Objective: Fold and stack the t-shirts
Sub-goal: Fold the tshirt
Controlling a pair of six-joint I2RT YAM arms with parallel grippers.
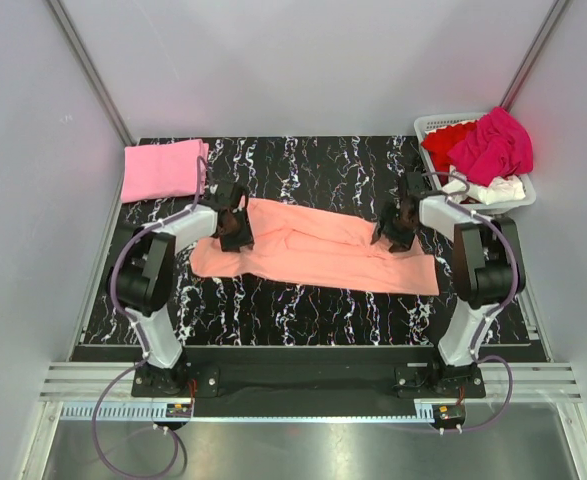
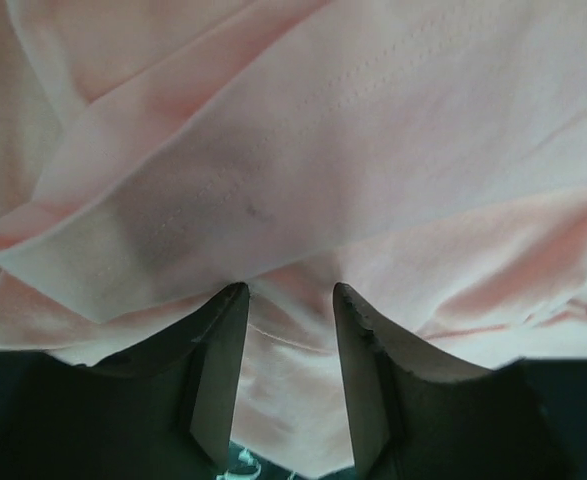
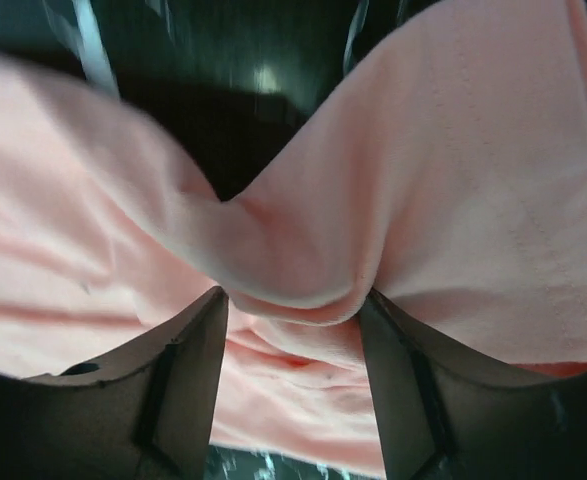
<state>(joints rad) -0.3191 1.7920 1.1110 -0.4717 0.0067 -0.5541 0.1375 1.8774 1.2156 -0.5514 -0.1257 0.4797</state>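
Note:
A salmon-orange t-shirt [image 1: 318,255] lies spread lengthwise across the dark marbled table [image 1: 303,310]. My left gripper [image 1: 235,226] is down on its left part, and my right gripper [image 1: 397,226] is on its right part. In the left wrist view the left gripper [image 2: 290,292] stands open, with the salmon t-shirt [image 2: 303,150] lying between and beyond its fingers. The right gripper [image 3: 293,297] is open around a raised fold of the salmon t-shirt [image 3: 303,265]. A folded light pink t-shirt [image 1: 163,170] sits at the far left corner.
A white slatted basket [image 1: 430,124] at the far right corner holds a magenta t-shirt [image 1: 493,145], a red one [image 1: 443,142] and a white one [image 1: 491,189]. Grey walls close in the table on three sides.

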